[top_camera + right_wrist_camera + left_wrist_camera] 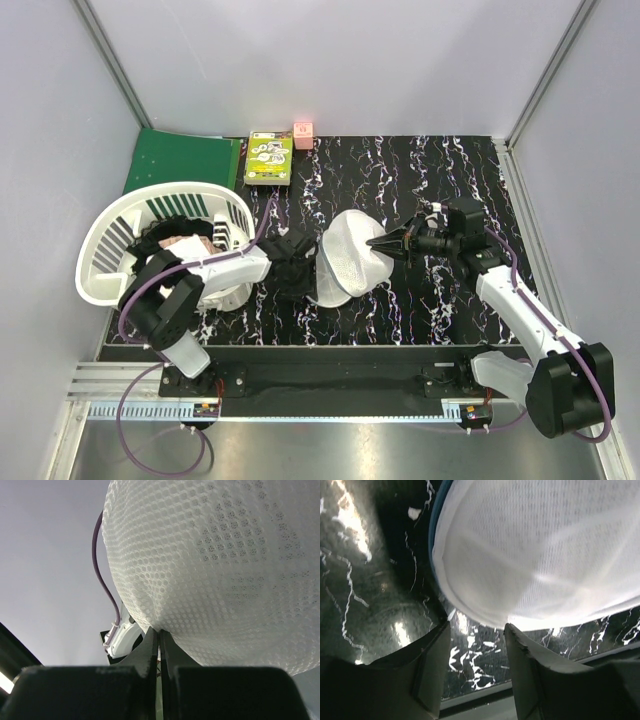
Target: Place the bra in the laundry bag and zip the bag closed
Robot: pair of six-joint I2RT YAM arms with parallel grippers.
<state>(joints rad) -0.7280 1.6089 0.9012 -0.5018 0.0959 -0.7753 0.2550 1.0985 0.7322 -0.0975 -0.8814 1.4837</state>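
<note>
The white mesh laundry bag (350, 262) stands tipped up on its edge at the middle of the black marbled table. My right gripper (372, 243) is shut on the bag's mesh at its right side; in the right wrist view the jaws (159, 632) pinch the mesh (225, 565). My left gripper (305, 270) is open and empty, close to the bag's left side. In the left wrist view the bag (545, 545) hangs just above the spread fingers (477, 630). Black fabric, likely the bra (172, 228), lies in the basket beside a pale pink garment (190, 244).
A white slatted basket (110, 250) stands at the left, next to my left arm. A green folder (180, 160), a green box (270, 157) and a small pink cube (303, 134) lie along the back edge. Grey walls close in both sides.
</note>
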